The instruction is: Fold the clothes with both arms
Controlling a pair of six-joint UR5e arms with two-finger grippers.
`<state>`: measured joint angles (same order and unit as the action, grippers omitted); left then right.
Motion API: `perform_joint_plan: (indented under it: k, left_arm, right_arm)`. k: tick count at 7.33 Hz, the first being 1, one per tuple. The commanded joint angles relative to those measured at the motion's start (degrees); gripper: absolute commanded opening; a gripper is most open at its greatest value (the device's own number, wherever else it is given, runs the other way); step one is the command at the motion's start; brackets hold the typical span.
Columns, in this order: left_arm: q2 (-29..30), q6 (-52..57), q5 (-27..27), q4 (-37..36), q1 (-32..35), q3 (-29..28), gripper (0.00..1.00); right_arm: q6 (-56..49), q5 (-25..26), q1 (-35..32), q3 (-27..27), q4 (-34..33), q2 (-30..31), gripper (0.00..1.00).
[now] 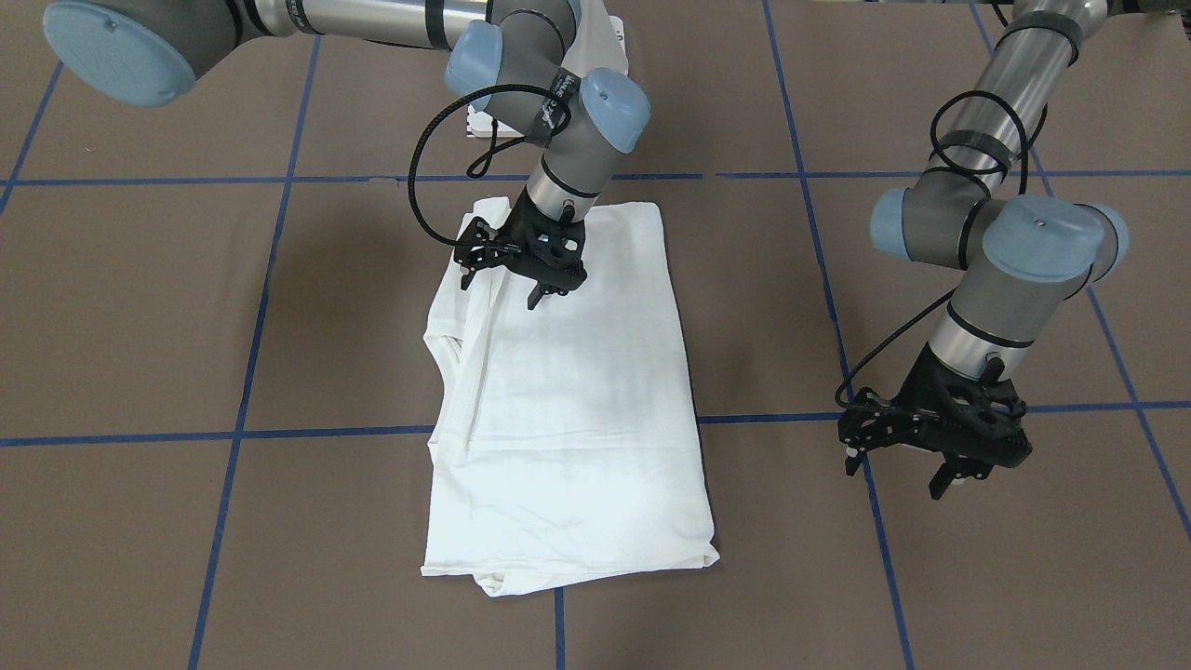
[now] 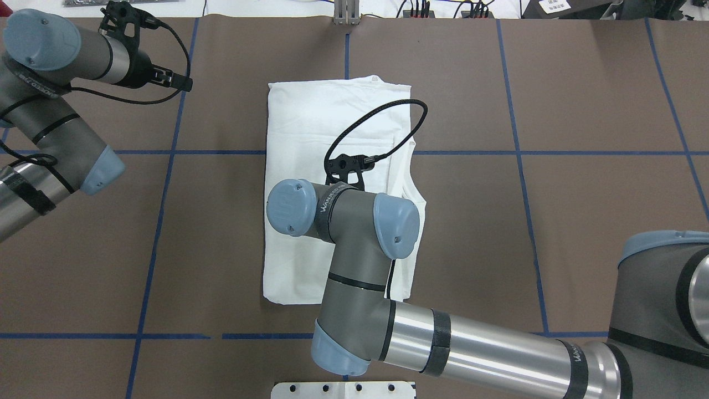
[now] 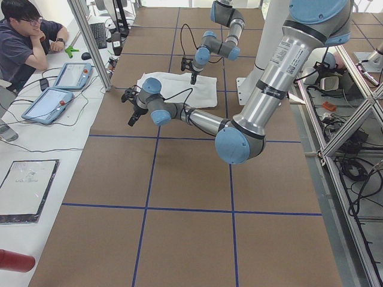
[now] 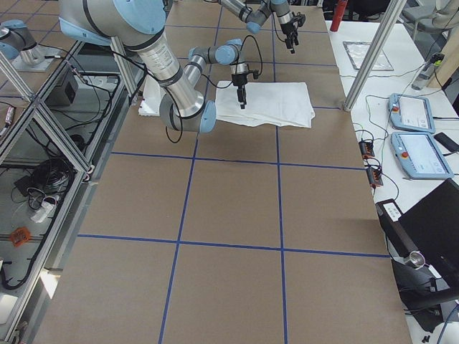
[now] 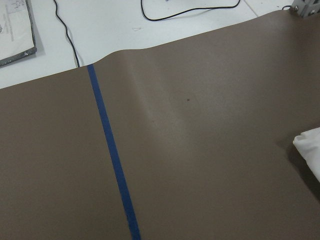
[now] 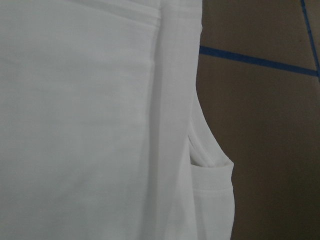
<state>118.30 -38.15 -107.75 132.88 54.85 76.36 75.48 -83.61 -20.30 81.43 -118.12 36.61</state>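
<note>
Overhead exterior: T-shirt [image 2: 310,138] lies lengthwise near to far; right gripper [image 1: 499,294] (spread, empty) hangs above it, left gripper [image 1: 891,481], also spread, well apart.

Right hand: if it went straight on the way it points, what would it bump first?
Most likely the white shirt, near its folded edge. The right hand points down right over it; how high above is unclear.

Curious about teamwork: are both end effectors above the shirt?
No: the left end effector hangs over bare table, beside the shirt.
</note>
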Motion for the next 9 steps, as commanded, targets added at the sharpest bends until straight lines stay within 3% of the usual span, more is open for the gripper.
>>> perform_joint_plan:
  k: [1,4,7,8,9]
  left_arm:
    - [-0.52,0.01,0.0,0.1,0.0,0.54,1.0]
    - [-0.53,0.01,-0.09,0.1,0.0,0.63,1.0]
    - [-0.96,-0.08,-0.26,-0.16,-0.09,2.11,1.0]
    - [-2.53,-0.78,-0.35,-0.51,-0.35,5.08,1.0]
    - [-4.81,-4.35,-1.48,-1.39,-2.36,9.03,1.0]
  right_arm:
    - [-0.07,0.12,1.13,2.66,-4.02,2.66,1.0]
    - [-3.04,0.65,2.63,17.67,-10.97,14.95,1.0]
    - [-8.14,1.88,0.27,27.25,-10.73,18.06,1.0]
    - [-7.46,1.79,0.0,32.77,-6.72,20.06,1.0]
    - [-7.1,1.35,-0.09,38.05,4.89,26.26,1.0]
